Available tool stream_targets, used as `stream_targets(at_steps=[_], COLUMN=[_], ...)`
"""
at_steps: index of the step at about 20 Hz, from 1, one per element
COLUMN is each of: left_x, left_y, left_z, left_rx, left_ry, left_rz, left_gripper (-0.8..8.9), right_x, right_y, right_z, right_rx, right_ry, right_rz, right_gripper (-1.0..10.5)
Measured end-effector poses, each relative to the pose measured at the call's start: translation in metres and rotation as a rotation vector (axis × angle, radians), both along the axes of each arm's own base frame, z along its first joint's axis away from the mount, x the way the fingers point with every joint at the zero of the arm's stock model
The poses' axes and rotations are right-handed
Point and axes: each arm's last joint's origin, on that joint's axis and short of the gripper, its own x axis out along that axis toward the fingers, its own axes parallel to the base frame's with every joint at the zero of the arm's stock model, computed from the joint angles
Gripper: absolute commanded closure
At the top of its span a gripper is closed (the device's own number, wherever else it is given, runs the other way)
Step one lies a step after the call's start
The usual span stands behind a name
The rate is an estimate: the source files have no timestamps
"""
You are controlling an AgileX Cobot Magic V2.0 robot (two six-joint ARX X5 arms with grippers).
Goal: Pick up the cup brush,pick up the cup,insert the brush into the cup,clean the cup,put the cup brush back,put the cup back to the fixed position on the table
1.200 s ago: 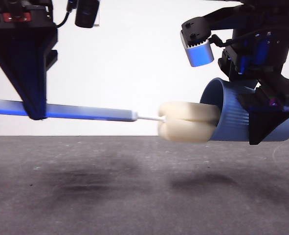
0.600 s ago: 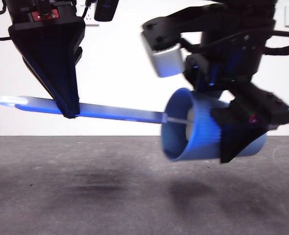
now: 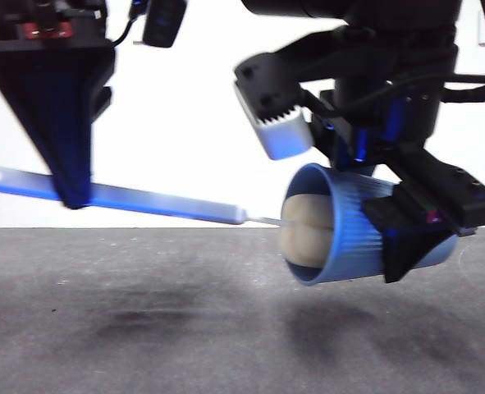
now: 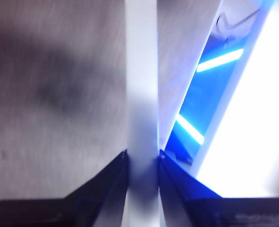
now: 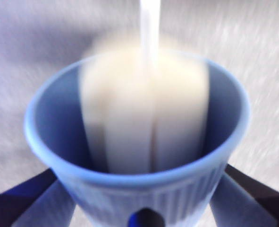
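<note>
One cup brush (image 3: 144, 199), slim grey handle tipped white, cream-yellow sponge head sunk inside the cup (image 3: 365, 238) at lower right of centre in the front view. Lies nearly level across the frame, head end dipping slightly rightward. Blue ribbed cup on its side, mouth facing left, held aloft clear of the table (image 3: 226, 328). Left gripper (image 3: 71, 197), upper left, clamped tight on the handle near its far end. Right gripper (image 3: 414, 246), at right, closed around the cup's body, one jaw on each side.
</note>
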Motion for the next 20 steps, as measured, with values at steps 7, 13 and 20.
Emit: stream_targets(at_steps=[7, 13, 20], left_x=[0.003, 0.005, 0.005], left_y=[0.013, 0.012, -0.005], left_z=[-0.001, -0.001, 0.002], left_rx=[0.049, 0.029, -0.088], left_ry=[0.048, 0.027, -0.024], left_rz=[0.029, 0.023, -0.027], left_gripper=[8.22, 8.22, 8.22], right_x=[0.008, 0.008, 0.005], right_y=[-0.007, -0.007, 0.000], right_z=[0.000, 0.000, 0.001], right_rx=[0.004, 0.010, 0.039], right_ry=[0.002, -0.003, -0.021], right_rz=[-0.054, -0.054, -0.028], right_gripper=[9.6, 9.6, 9.6])
